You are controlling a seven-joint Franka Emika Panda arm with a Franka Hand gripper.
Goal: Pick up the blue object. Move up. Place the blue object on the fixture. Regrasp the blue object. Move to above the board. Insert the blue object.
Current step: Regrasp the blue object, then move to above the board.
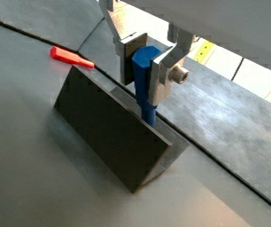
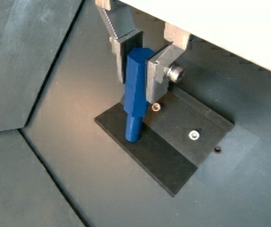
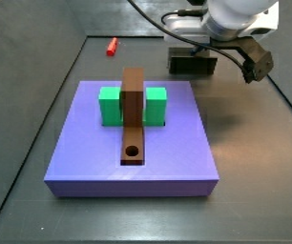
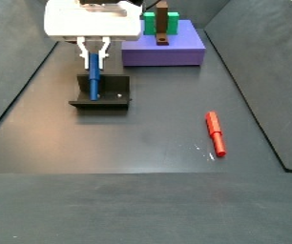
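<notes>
The biggest thing is the dark grey floor (image 4: 149, 143) of the work box. It looks smooth and flat, with thin lines running across it, and low dark walls stand around it.

Next is the board, a big flat purple square slab (image 3: 135, 152). Two green blocks sit on it, and a long brown bar (image 3: 134, 124) with a round hole near one end lies between them. I think that hole is where the peg must go in the end. The board is well apart from the peg right now.

Then comes the white robot arm (image 3: 232, 19). Its gripper (image 4: 93, 59) hangs right over the fixture.

The fixture is a small dark L-shaped bracket on a flat base plate (image 4: 104, 95). It stands on the floor near the board.

The blue object is a small blue round peg (image 2: 135, 93). It is tilted, and its lower end touches the base plate of the fixture. The silver fingers (image 2: 166, 71) sit on both sides of its top part, and in both wrist views they look to be pinching it. I think the peg is being put here so the gripper can grab it again in a better way.

The smallest thing is a red peg (image 4: 217, 133) lying flat on the floor, far from the rest.
</notes>
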